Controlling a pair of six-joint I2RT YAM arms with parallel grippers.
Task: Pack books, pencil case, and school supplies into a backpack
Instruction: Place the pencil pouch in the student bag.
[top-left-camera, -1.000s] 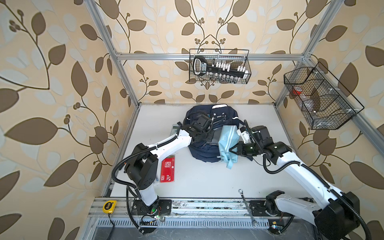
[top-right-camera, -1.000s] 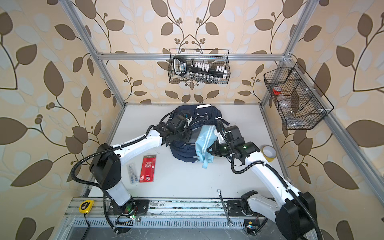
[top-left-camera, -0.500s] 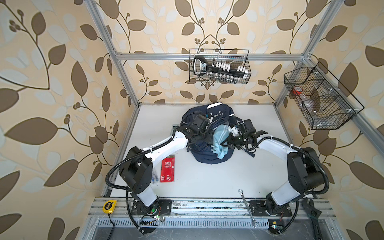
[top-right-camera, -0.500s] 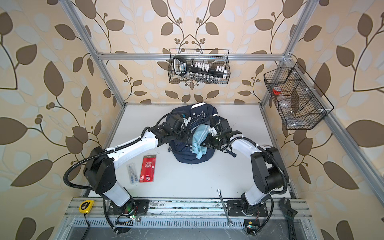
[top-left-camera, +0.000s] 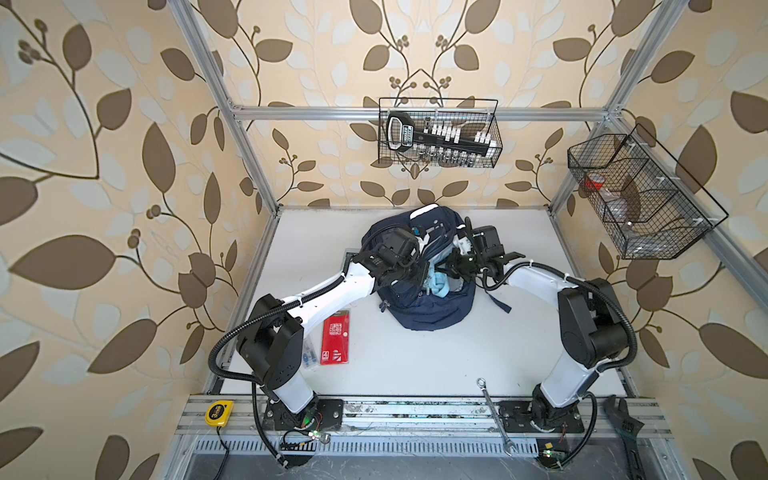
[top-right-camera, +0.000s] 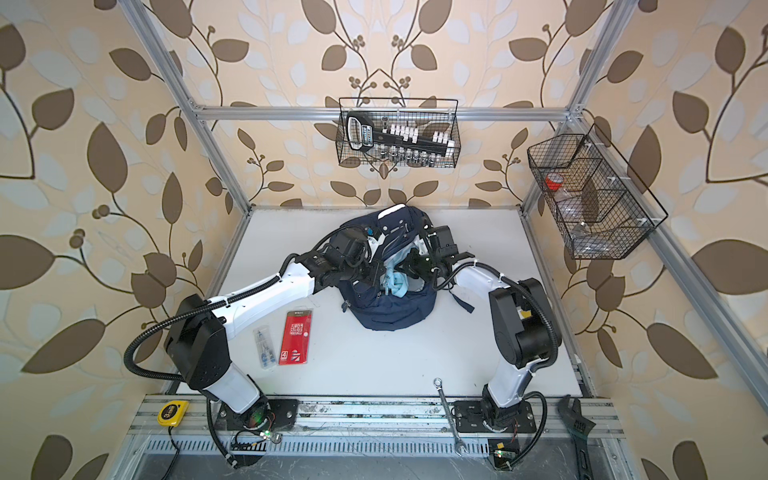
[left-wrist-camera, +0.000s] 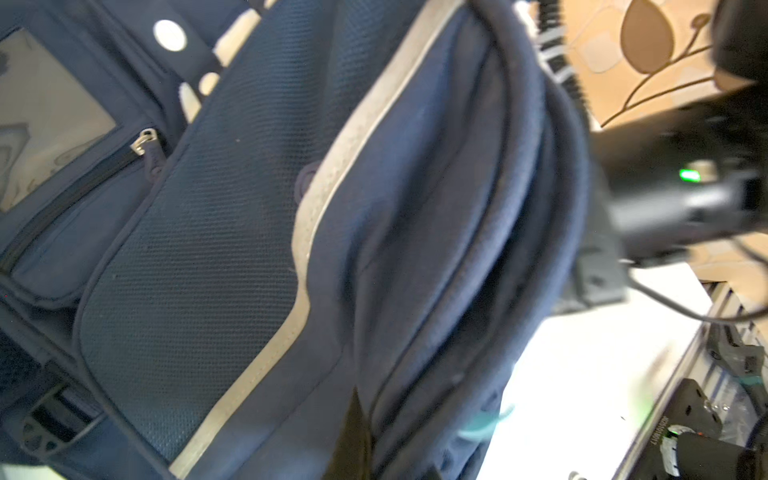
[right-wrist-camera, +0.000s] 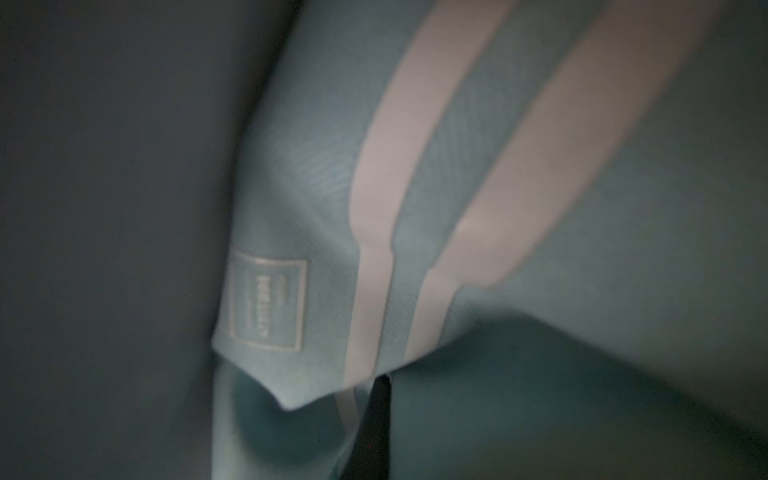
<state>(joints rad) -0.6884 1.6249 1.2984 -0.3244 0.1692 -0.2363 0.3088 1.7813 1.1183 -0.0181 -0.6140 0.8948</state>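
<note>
The navy backpack stands bunched at the table's middle rear, mouth upward. My left gripper is shut on the fabric rim of that mouth; the left wrist view shows a dark finger pinching a navy fold. My right gripper reaches into the mouth, shut on the pale teal pencil case, which sits mostly inside. The red booklet and small clear box lie on the table by the left arm.
A yellow tape measure, a wrench and an adjustable spanner lie on the front rail. Two wire baskets hang on the back and right walls. A loose dark strap trails right of the backpack.
My right gripper carried the pencil case from the backpack's right side into its mouth, where it has sunk low. My left gripper kept its hold on the rim.
</note>
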